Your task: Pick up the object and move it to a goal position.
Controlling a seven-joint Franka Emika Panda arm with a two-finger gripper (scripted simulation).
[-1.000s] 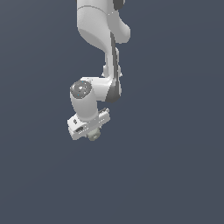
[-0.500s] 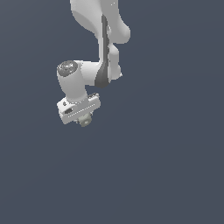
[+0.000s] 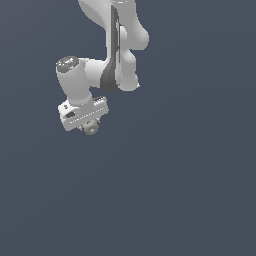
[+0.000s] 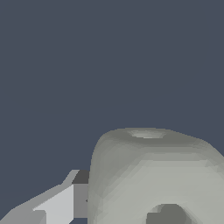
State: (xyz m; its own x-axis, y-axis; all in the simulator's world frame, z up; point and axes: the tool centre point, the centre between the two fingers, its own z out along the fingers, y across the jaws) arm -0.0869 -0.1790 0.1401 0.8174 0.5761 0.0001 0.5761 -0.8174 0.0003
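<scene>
Plain dark slate-blue background, no goal marker visible. White arm's tool (image 3: 89, 125) is closed on the small pale grey-white rounded block (image 4: 155, 177), dimple facing the wrist camera, one finger (image 4: 59, 203) against its side. Advice: keep squeeze constant, travel smoothly, avoid wrist twists.

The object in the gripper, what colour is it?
Pale grey-white object; the wrist view shows it best.

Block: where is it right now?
The block sits in the gripper under the arm's hand, upper part of the exterior view's left; it fills the wrist view's foreground.
</scene>
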